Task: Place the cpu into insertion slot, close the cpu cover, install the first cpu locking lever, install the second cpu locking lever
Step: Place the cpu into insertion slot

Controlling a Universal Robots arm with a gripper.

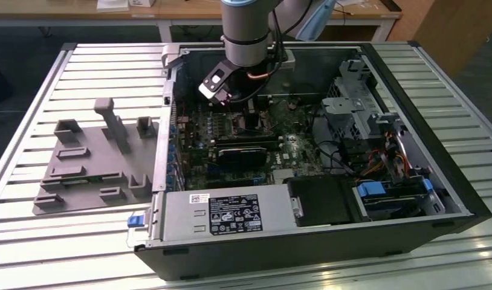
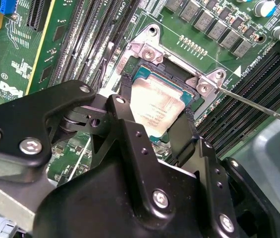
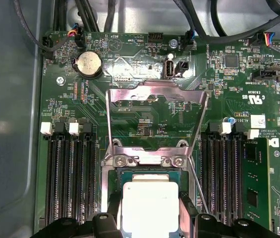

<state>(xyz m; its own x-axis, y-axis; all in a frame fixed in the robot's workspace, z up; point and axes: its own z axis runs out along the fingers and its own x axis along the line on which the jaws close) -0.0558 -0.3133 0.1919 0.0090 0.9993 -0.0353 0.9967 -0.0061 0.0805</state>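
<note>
Cpu [image 3: 149, 206] lies flat with its silvery top facing up, caught between the claw [image 3: 150, 214], whose two black fingers [image 2: 184, 139] are closed against opposite edges of it. It is near enough square that I can't pick out a long axis. Its sides run square with the slot [image 2: 177, 79] right under it, and its print runs across from one finger to the other. I can't tell whether it is fully seated or just above the contacts.

Just beyond the fingertips, the cover [image 3: 149, 93] is flipped open, hinged at the slot's far edge, its big window showing bare green board [image 3: 144, 126] through it. A thin lever rod [image 2: 258, 106] angles away from the hinge corner, off to one side of the claw. Long black memory slots [image 3: 70, 173] run on both sides of the claw, parallel to the fingers. Farther out past the cover sits a coin battery [image 3: 89, 63].

In the exterior view the claw [image 1: 246, 112] reaches down into the open case [image 1: 310, 254], which stands on a slatted table [image 1: 36, 90].
</note>
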